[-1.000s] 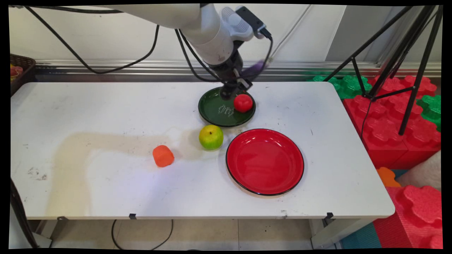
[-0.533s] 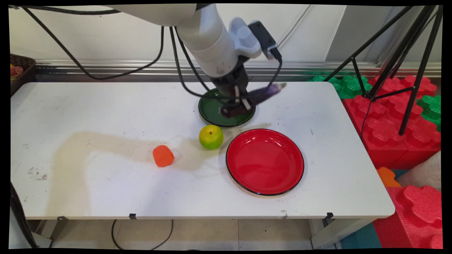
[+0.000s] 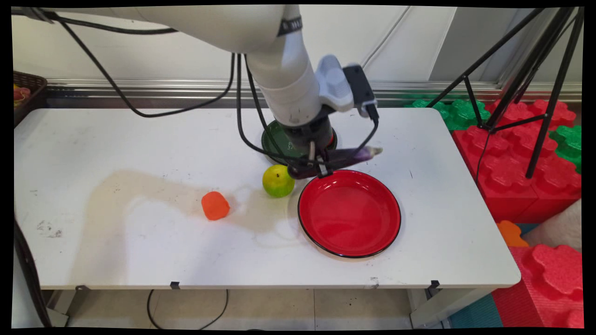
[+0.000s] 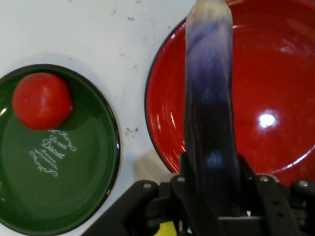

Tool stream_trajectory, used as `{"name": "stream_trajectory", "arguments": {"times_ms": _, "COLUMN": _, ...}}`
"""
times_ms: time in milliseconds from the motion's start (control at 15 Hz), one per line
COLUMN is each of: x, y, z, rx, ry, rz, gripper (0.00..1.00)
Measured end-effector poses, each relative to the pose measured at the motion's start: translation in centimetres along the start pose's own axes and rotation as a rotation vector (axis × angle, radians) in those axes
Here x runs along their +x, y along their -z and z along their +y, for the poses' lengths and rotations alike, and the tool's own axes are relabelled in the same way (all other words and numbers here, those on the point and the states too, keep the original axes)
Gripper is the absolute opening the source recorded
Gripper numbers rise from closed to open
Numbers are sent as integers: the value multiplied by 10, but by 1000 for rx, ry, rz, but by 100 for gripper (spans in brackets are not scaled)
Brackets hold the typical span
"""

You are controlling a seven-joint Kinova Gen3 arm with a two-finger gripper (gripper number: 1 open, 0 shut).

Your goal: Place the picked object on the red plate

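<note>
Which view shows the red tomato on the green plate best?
The hand view: the tomato sits in full sight on the green plate. In the main view the arm hides all but a sliver of it; only part of the plate shows.

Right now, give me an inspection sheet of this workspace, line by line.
Surface: white table, the arm's tan shadow at left.
Things: purple eggplant held level above the red plate's far rim; tomato on the green plate.
Clutter: green apple and orange block, loose on the table.
Gripper: gripper clamped on the eggplant.
Cables: black cables hanging from the arm.
Surroundings: foam blocks, tripod, basket.
</note>
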Motion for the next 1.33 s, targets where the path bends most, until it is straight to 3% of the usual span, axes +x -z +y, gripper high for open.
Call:
{"name": "stream_trajectory", "arguments": {"times_ms": 667, "x": 13, "y": -61, "z": -7, "rx": -38, "ry": -110, "rz": -87, "gripper": 0}}
{"name": "stream_trajectory", "arguments": {"times_ms": 1333, "x": 22, "y": -116, "z": -17, "rx": -83, "ry": -183, "rz": -99, "gripper": 0}}
